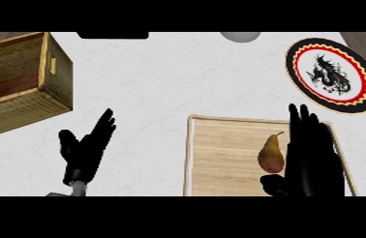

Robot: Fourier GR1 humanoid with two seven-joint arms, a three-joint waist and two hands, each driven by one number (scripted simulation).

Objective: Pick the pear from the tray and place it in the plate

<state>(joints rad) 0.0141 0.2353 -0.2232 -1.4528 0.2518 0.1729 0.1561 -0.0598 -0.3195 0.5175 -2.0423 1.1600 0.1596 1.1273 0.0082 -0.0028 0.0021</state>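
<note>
No words, numbers, labels or brand marks can be read anywhere. The only sign is a black dragon-like emblem on the plate [327, 75] near the counter's far right edge.

Pale marbled desk [164, 77] underneath. Open wooden crate [32, 80] up and left of the left fingers [106, 123], well apart, tilted. Black flat shape [113, 35] at the far edge above them. Pale round object [240, 36] farther right, cut off.
</note>
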